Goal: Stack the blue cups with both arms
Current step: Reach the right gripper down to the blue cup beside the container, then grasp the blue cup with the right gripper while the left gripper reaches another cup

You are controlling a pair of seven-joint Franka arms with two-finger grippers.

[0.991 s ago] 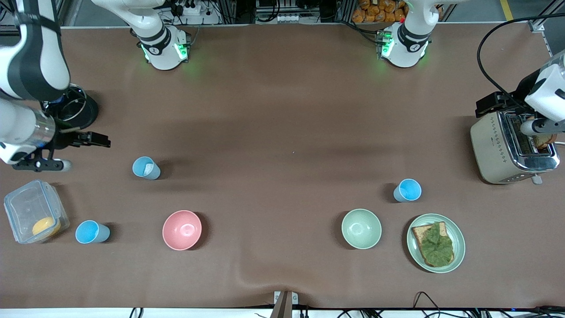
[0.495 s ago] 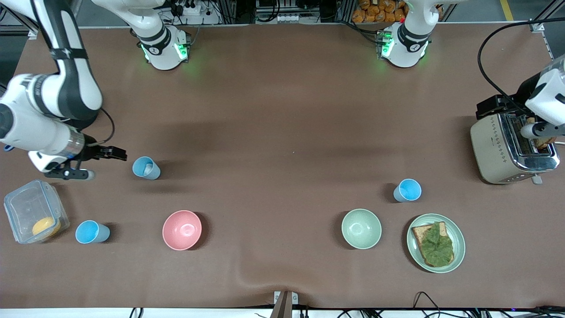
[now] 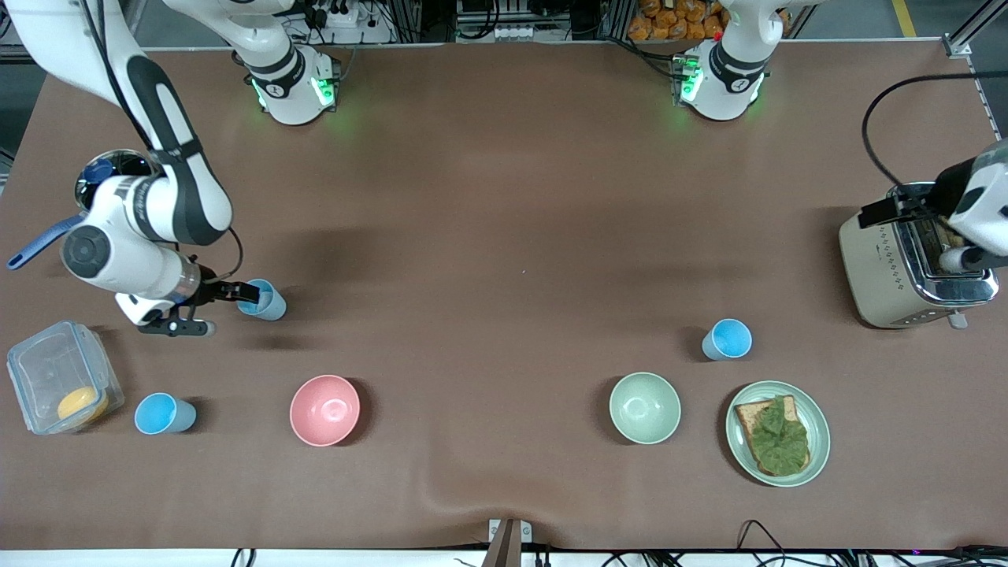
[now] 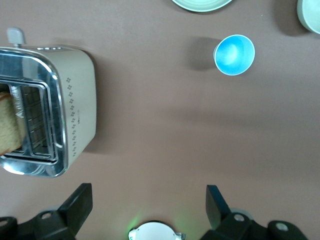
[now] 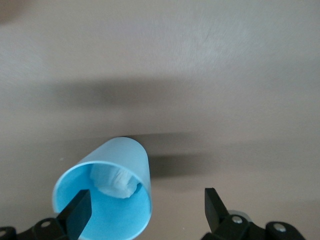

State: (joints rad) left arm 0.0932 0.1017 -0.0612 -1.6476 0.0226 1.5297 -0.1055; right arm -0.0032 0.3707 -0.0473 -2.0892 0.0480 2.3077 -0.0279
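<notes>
Three blue cups stand on the brown table. The paler cup with a white patch inside point(image 3: 266, 304) is at the right arm's end. My right gripper point(image 3: 246, 294) is open at its rim. In the right wrist view one finger point(image 5: 79, 209) is over the mouth of this cup point(image 5: 107, 195) and the other is outside it. My right gripper point(image 5: 146, 202) grips nothing. A second cup point(image 3: 164, 414) stands nearer the front camera. A third cup point(image 3: 728, 339) point(image 4: 234, 55) stands at the left arm's end. My left gripper point(image 3: 957, 236) point(image 4: 148, 194) is open, empty and high by the toaster.
A pink bowl point(image 3: 324, 409) and a pale green bowl point(image 3: 644, 407) stand near the front. A plate with toast and lettuce point(image 3: 819, 441) is beside the third cup. The toaster point(image 3: 882, 268) point(image 4: 75, 105) is at the left arm's end. A clear container point(image 3: 47, 362) is by the second cup.
My right arm has swung in toward the paler cup and brought its open gripper up to the rim. My left hand has shifted slightly over the toaster.
</notes>
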